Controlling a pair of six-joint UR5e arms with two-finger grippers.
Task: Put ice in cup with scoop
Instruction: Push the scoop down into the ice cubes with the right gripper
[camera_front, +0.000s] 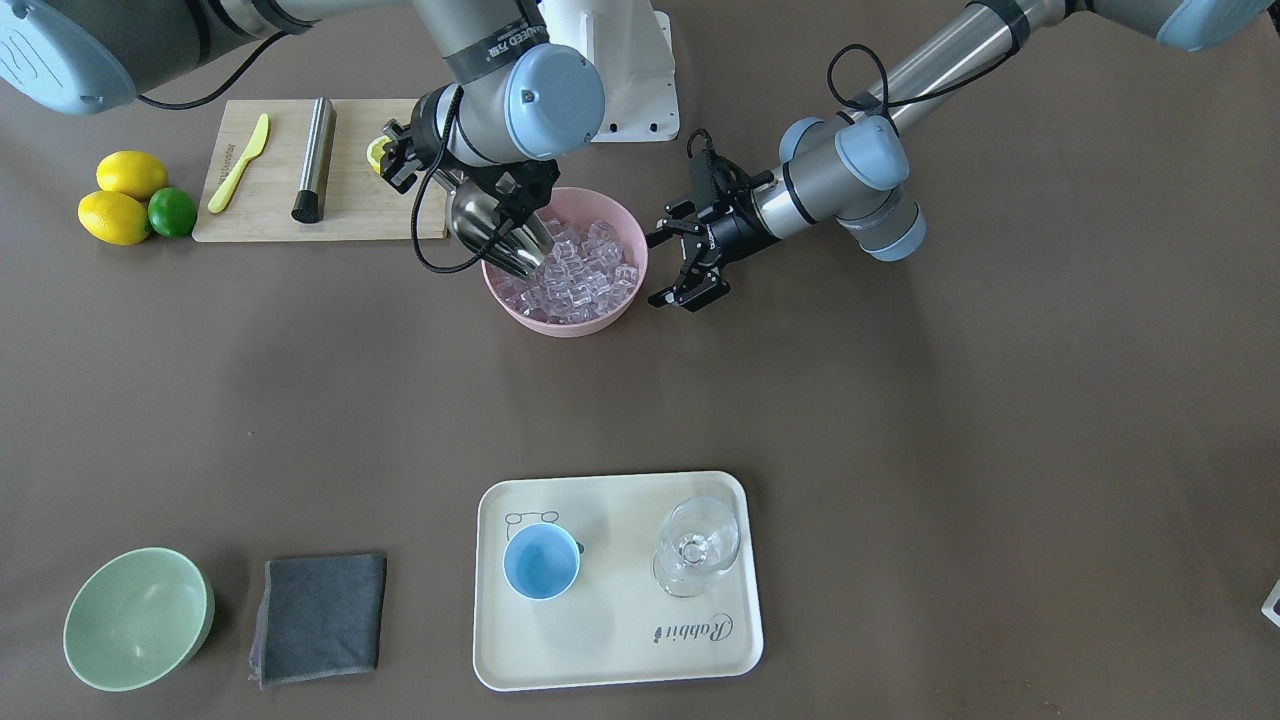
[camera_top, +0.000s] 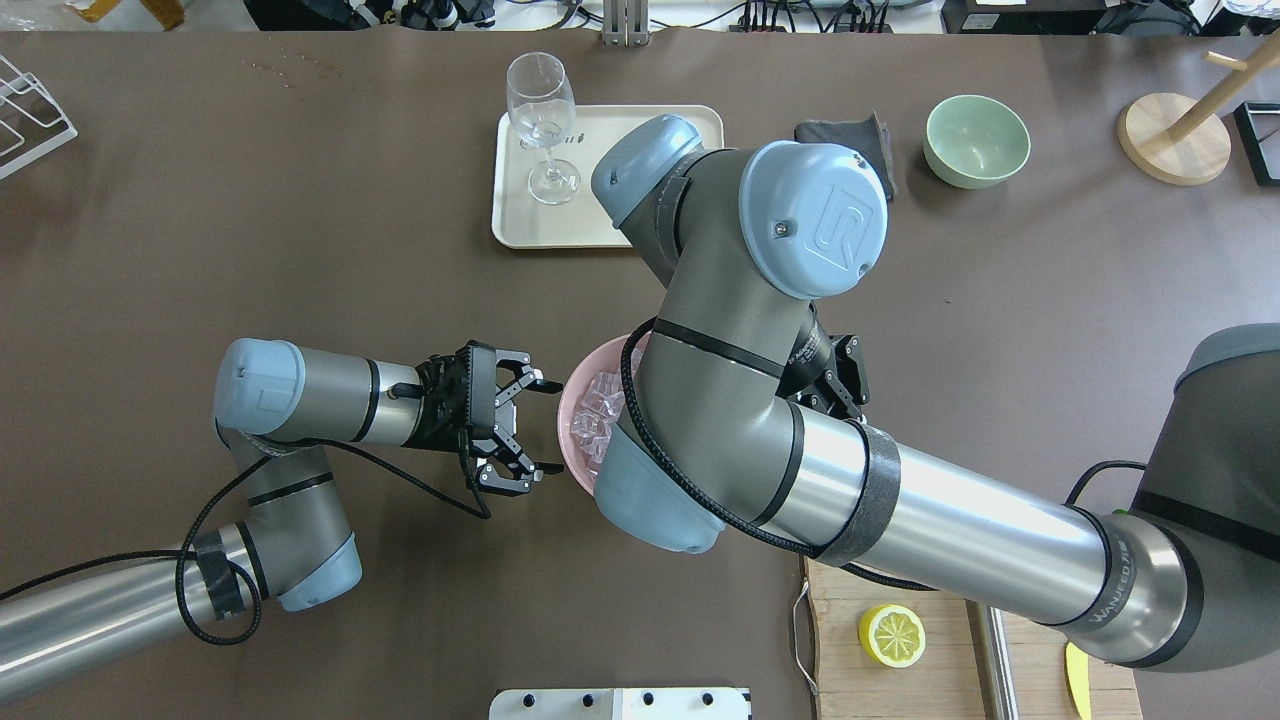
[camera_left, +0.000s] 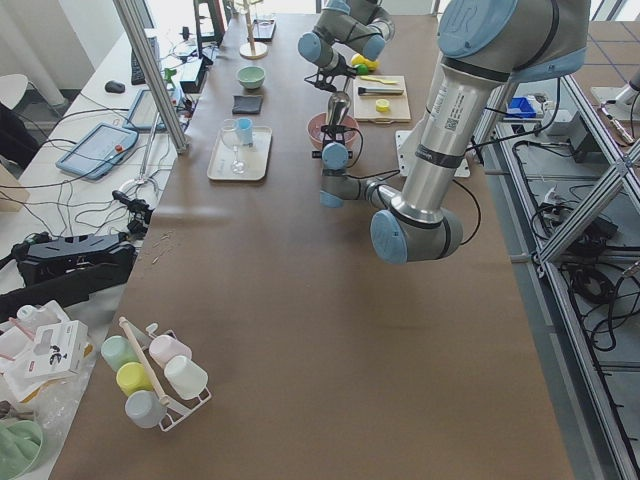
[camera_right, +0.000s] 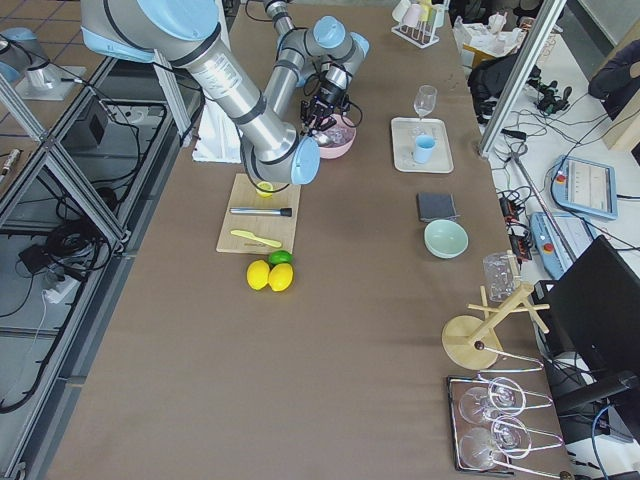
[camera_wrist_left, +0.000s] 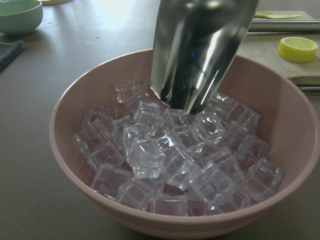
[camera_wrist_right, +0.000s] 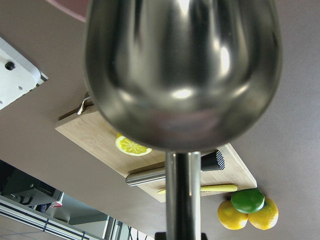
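Upper centre-left, the right gripper (camera_front: 515, 195) clenches the shiny steel scoop (camera_front: 500, 240), its rounded trough tipped down onto glassy ice (camera_front: 585, 275) cubes heaped in a smooth pink bowl (camera_front: 560, 325). Just right of the bowl, the left gripper (camera_front: 655, 270) hangs splayed wide. The round light-blue cup (camera_front: 541, 562) sits on a cream tray (camera_front: 620, 640), lower centre.

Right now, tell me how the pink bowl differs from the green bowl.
The pink bowl holds ice, with the scoop in it; the green bowl is empty. The pink bowl sits by the cutting board, the green bowl beside a grey cloth. Both stand upright.
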